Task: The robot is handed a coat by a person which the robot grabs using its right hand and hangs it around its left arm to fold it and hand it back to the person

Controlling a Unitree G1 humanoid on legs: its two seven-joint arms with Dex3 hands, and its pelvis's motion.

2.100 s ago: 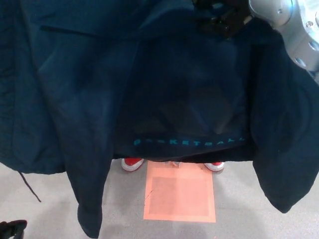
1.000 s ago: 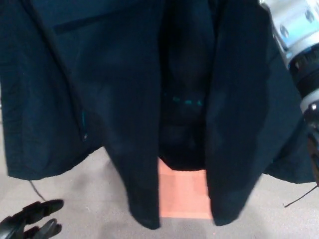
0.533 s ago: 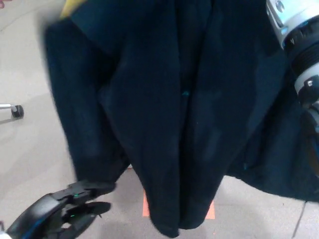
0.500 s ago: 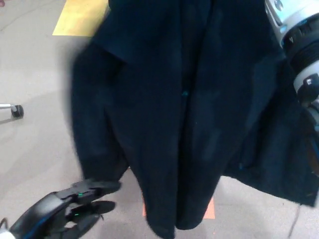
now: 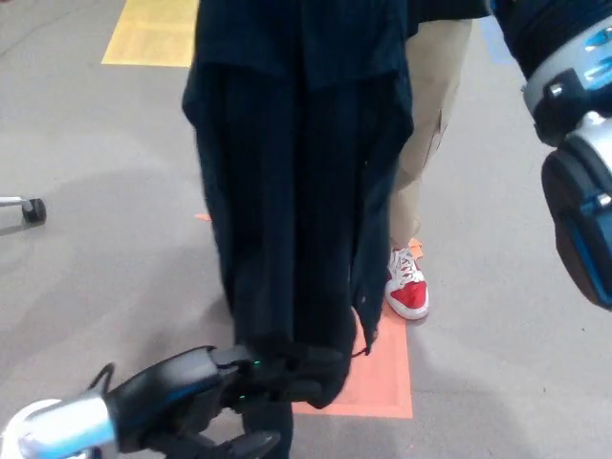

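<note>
hanging straight down, dark coat, long axis vertical, hem at left hand, grip unclear

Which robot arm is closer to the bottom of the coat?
Left. The left robot hand is right at the coat's bottom end, touching it. The right arm is up at the picture's right edge, apart from the coat's bottom.
</note>
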